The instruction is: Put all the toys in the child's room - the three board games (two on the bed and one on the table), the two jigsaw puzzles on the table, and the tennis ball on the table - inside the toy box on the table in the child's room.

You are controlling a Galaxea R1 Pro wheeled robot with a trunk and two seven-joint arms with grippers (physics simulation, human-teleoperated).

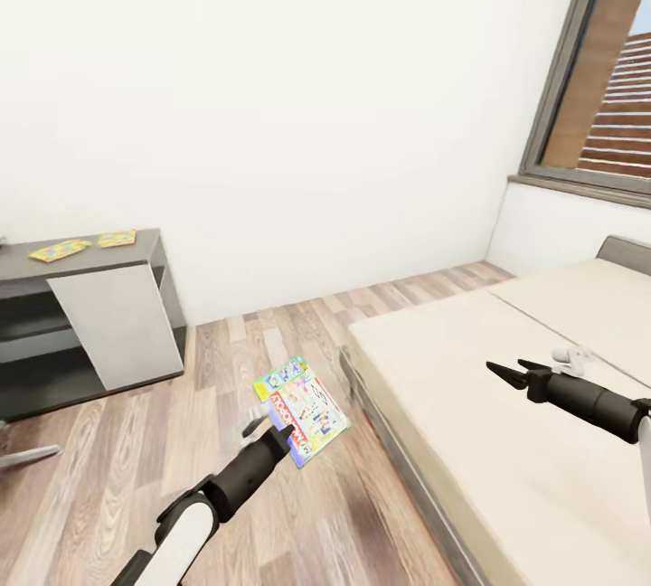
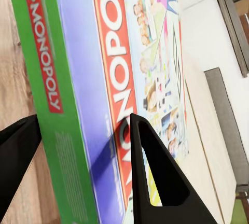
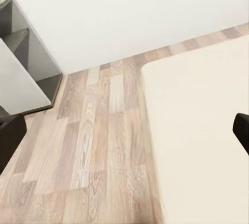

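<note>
While the left claw (image 1: 287,438) grips the Monopoly box (image 1: 301,409) above the floor (image 1: 136,441) beside the bed (image 1: 470,405), the right claw (image 1: 506,373) hangs wide, empty. Two puzzle boxes (image 1: 60,250) remain on the surface (image 1: 90,262); nothing binned yet, seemingly.

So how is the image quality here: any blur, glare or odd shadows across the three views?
Head view: even flat light, no glare, a soft shadow on the floor under the Monopoly box held by the left gripper. Left wrist view: box close up, print slightly soft, finger casting a shadow on it. Right wrist view: floor and bed mildly blurred.
</note>
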